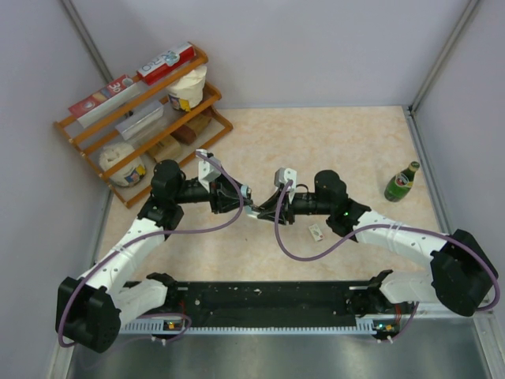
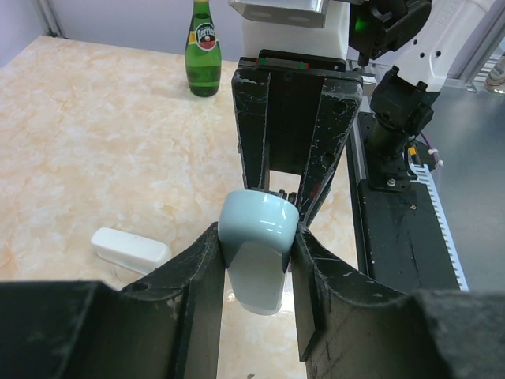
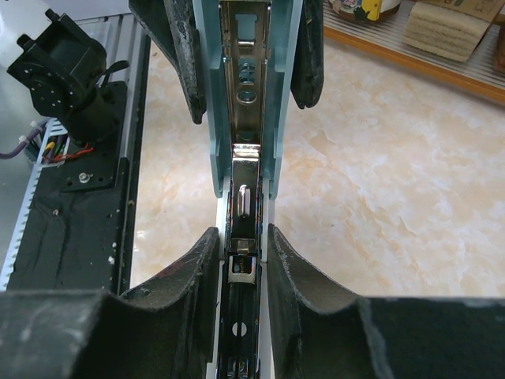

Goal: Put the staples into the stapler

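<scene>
Stapler, one, is gripped by left fingers and right fingers; one staples packet nearby.

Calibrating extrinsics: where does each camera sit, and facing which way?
Top external: above, behind bases, looking down on table; left arm, right arm show.
Left wrist: faces right, toward green glass bottle; left pincer grips pale blue plastic stapler.
Right wrist: faces left, toward wooden shelf; right pincer on stapler's metal rail.
Both wrist views share the stapler.

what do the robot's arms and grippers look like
Left arm and right arm: white shells, black joints, a purple cable looping along each. Left gripper and right gripper: black, scuffed, tapering fingers. Small green light on the right arm.
</scene>
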Available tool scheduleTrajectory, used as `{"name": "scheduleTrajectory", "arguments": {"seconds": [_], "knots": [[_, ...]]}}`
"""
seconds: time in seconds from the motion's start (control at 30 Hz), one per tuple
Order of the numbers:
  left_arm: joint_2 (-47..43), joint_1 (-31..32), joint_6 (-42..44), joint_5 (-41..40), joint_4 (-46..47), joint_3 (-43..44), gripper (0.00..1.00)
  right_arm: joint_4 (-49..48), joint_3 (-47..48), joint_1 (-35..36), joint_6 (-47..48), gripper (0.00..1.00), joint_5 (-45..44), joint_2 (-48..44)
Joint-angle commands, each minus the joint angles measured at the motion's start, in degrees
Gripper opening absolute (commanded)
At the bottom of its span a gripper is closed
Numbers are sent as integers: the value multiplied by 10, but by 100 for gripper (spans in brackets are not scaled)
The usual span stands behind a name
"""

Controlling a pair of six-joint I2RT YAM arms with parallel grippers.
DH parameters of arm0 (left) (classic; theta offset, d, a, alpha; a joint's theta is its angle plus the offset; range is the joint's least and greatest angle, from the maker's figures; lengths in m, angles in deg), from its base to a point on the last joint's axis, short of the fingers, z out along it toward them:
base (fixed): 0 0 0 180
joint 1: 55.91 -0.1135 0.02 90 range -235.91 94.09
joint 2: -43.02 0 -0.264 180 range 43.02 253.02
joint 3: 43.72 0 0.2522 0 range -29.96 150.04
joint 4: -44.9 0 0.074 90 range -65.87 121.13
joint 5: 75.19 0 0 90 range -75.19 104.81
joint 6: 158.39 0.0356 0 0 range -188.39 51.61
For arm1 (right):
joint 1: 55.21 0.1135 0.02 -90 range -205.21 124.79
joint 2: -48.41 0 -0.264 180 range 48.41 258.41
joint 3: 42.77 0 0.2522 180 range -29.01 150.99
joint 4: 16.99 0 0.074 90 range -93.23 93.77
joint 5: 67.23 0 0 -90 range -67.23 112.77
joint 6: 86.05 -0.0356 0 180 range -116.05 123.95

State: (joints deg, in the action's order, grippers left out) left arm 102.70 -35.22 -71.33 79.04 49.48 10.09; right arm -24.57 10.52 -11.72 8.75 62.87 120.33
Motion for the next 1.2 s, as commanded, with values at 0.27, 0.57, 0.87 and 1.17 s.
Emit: {"name": "scheduleTrajectory", "arguments": {"seconds": [0.27,0.57,0.87,1.17], "knots": [[-9,-1,12,-9,16,6,80,-17,25,11,6,13,-4,-7],[-22,-14,9,-8,15,6,99,-13,24,-1,9,13,-20,-18],[-37,-49,7,-60,-16,20,99,-5,16,-77,11,12,-41,-58],[-71,-86,93,-157,-174,57,99,-5,-6,-103,29,11,-144,-64]]}}
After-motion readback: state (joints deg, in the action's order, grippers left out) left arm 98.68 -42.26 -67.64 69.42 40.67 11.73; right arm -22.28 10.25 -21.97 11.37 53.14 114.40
